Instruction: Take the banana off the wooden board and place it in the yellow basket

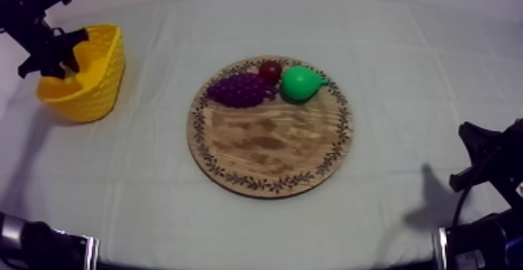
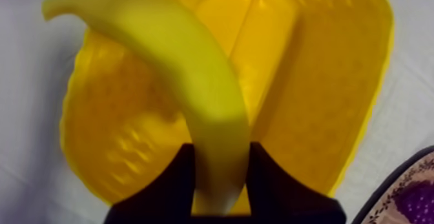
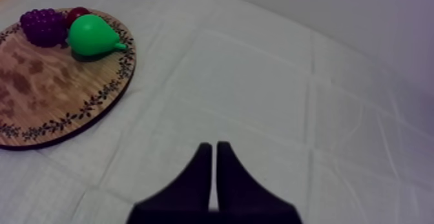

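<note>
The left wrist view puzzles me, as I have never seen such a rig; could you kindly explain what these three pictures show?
This is a robot with two arms, one at each side of a table under a pale cloth. The top view comes from a camera above, looking down at a slant. Each wrist view comes from a camera riding on one arm and looking along it.

On the table are a round wooden board and a yellow basket. The board carries a bunch of grapes, a small red fruit and a green pear.

The left fingers are shut on the banana and hold it over the basket. The right fingers lie together, shut on nothing, above bare cloth beside the board.
</note>
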